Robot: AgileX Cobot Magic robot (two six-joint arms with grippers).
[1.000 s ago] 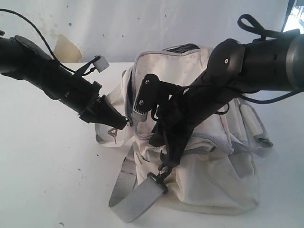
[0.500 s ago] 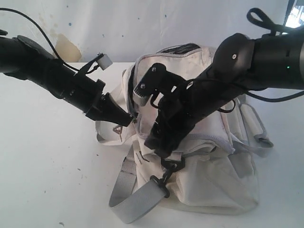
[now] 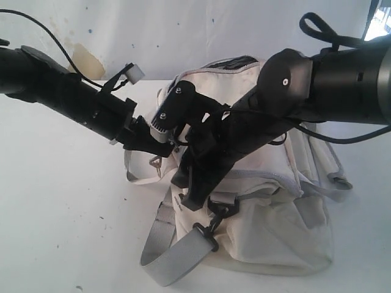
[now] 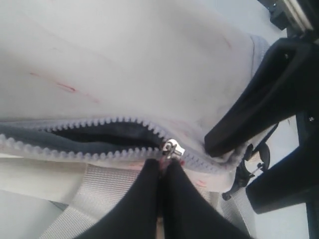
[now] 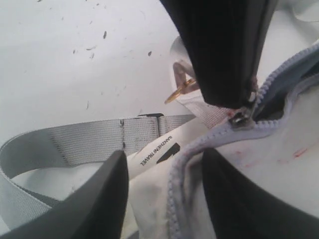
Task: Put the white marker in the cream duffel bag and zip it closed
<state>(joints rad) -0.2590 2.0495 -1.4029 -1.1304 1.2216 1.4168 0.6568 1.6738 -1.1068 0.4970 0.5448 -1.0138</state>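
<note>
The cream duffel bag [image 3: 275, 213] lies on the white table, its grey top zipper [image 4: 89, 142] partly open onto a dark inside. My left gripper [image 4: 162, 162] [image 3: 160, 141] is at the bag's left end, its black fingers pressed together on the pull just below the metal zipper slider [image 4: 173, 148] [image 5: 240, 118]. My right gripper [image 5: 164, 164] [image 3: 189, 183] stands open astride the same end of the bag, with the zipper seam and cream fabric between its fingers [image 5: 99, 199]. The white marker is out of view.
A grey webbing strap [image 3: 171, 250] with a black clip [image 3: 211, 229] loops onto the table in front of the bag. A small brass key-like piece [image 5: 179, 89] hangs at the bag's end. The right arm [image 3: 330, 79] reaches across over the bag. White wall behind.
The right gripper has shifted left along the bag toward its left end. The left gripper has risen a little with the slider, lifting that end of the bag.
</note>
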